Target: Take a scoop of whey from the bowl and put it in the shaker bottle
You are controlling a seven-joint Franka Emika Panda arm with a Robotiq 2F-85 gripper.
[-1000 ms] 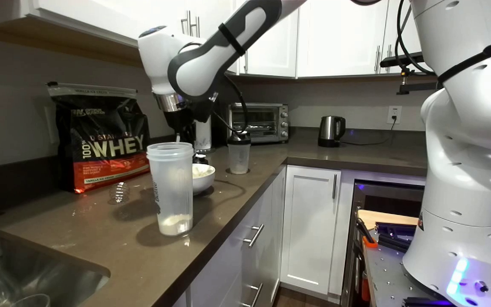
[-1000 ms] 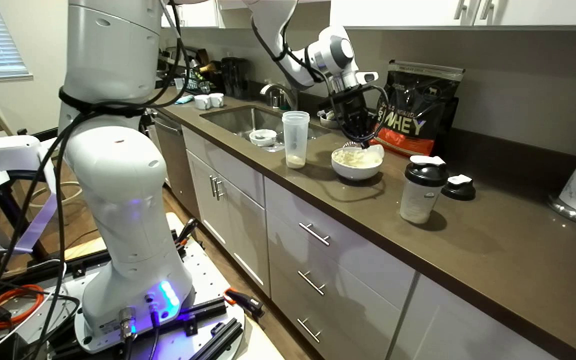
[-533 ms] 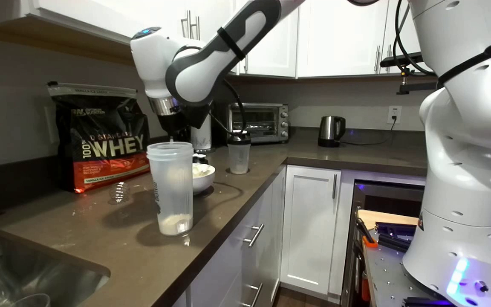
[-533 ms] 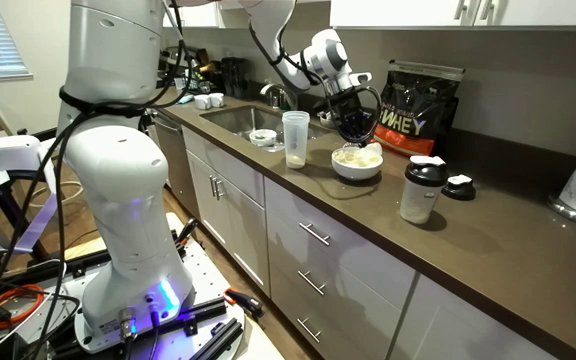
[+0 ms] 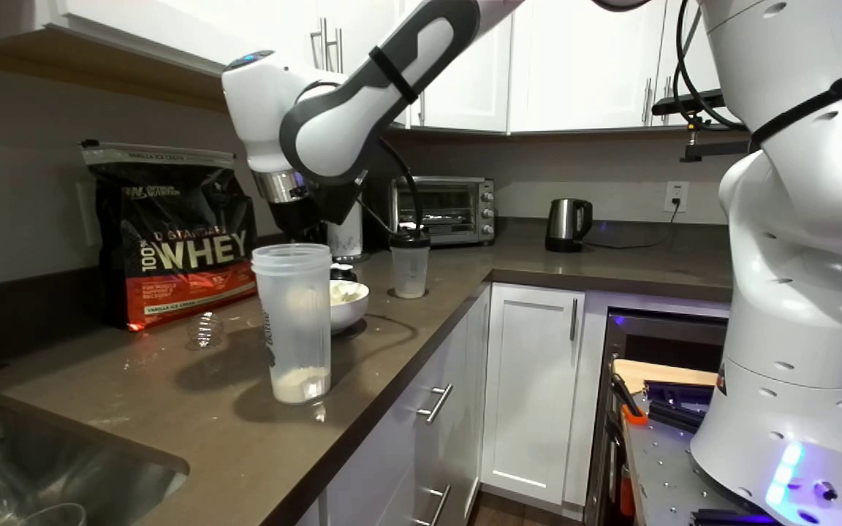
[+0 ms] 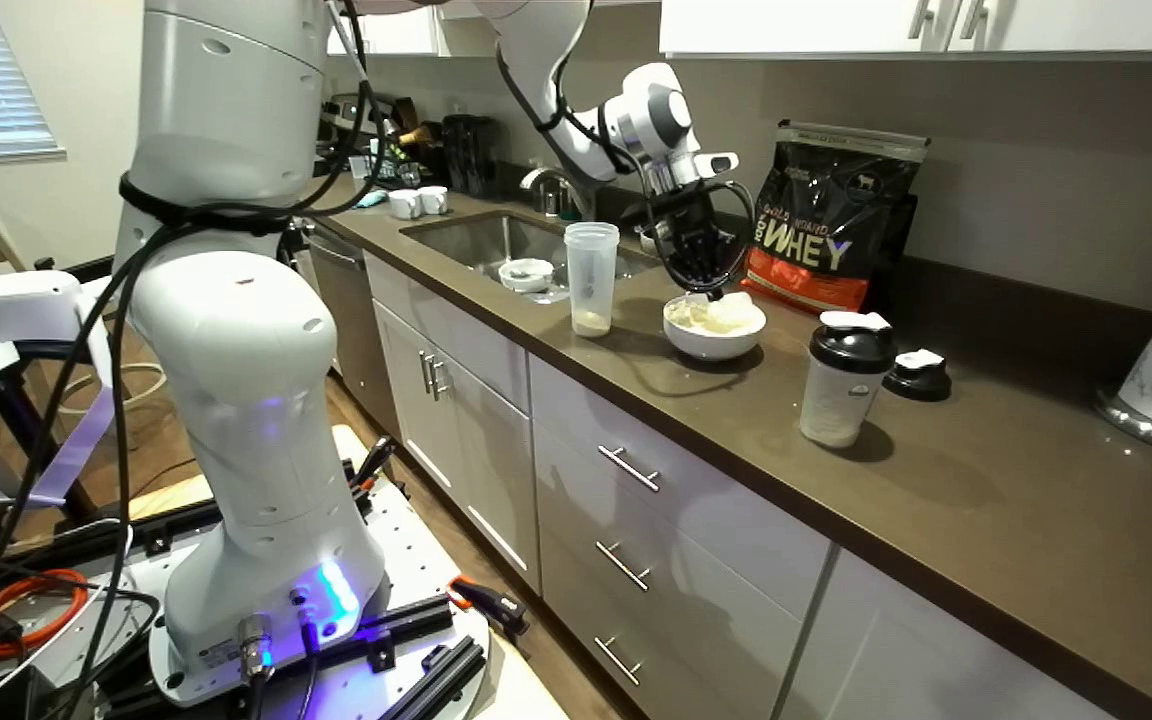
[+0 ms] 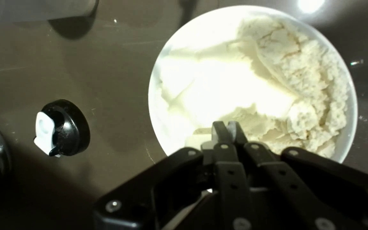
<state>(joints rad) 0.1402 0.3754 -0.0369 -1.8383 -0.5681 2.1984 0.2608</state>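
I have the claw (image 7: 229, 125) over the side of the bowl (image 6: 711, 348) nearer the back edge of the counter (image 6: 1036, 500), its two fingers closed right up with the scoop (image 7: 198, 141) pinched at the tips; only a small pale part of it shows beside them, and I can't tell whether it touches the whey (image 7: 324, 105). That lies heaped and cracked in the bowl, which sits set back from the counter's front edge. Between bowl and sink (image 5: 132, 478), close to the front edge, I see the shaker bottle (image 5: 293, 321) upright, a shallow layer of whey at its bottom. The black bag (image 5: 172, 234) stands along the back edge, a wire ball (image 5: 205, 331) lying in front of it. On the bowl's other side a small black-lidded cup (image 6: 836, 400) stands upright, with a black cap (image 7: 71, 127) just beside it toward the back edge.
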